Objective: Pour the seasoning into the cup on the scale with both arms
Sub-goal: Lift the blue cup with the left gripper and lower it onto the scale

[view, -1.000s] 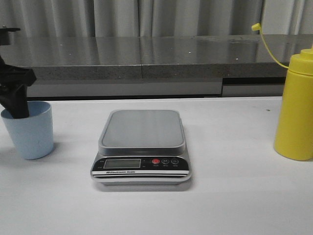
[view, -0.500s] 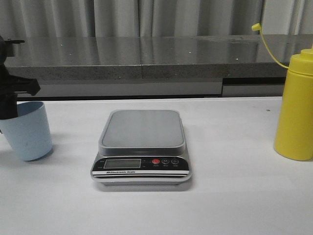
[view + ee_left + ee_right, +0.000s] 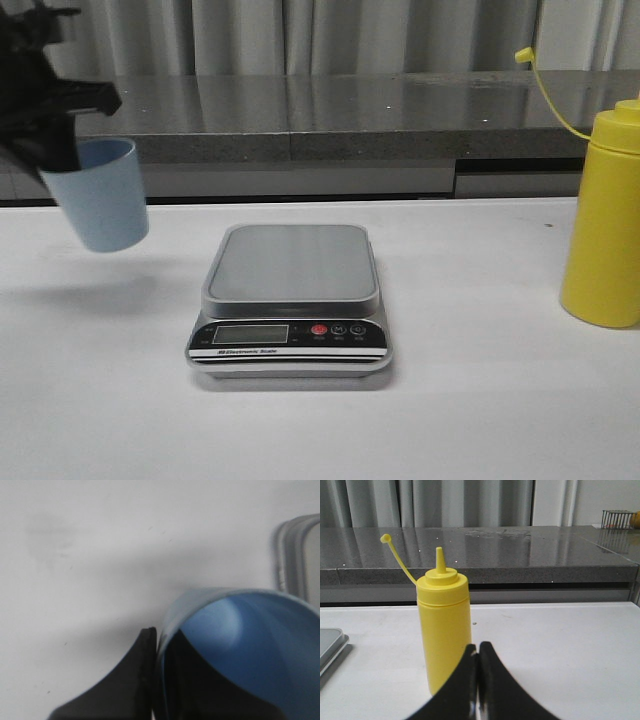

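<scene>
Since the earlier front frames the cup (image 3: 101, 196) had left the tabletop (image 3: 480, 400) and hung tilted in the air, up and to the left of the scale (image 3: 290, 300), with a soft shadow on the white surface beneath it. The left gripper (image 3: 55, 150) pinched the cup's rim, one finger inside and one outside, as the left wrist view showed (image 3: 157, 680); that view was blurred, and only a corner of the scale's platform showed at its edge. In the front view most of the left arm was cut off by the frame, a dark shape whose parts were hard to tell apart. The seasoning (image 3: 603, 220) stood upright on the tabletop at the far right, well apart from the scale, partly cut by the frame edge, its cap strap (image 3: 545, 85) arching up to the left. The right gripper (image 3: 478, 680) appeared only in its own wrist view, fingers pressed together and holding nothing, just before the bottle. The scale's display was too small to read. Behind the white tabletop ran a grey speckled stone ledge (image 3: 300, 115), with pale grey curtains (image 3: 300, 35) beyond it.
</scene>
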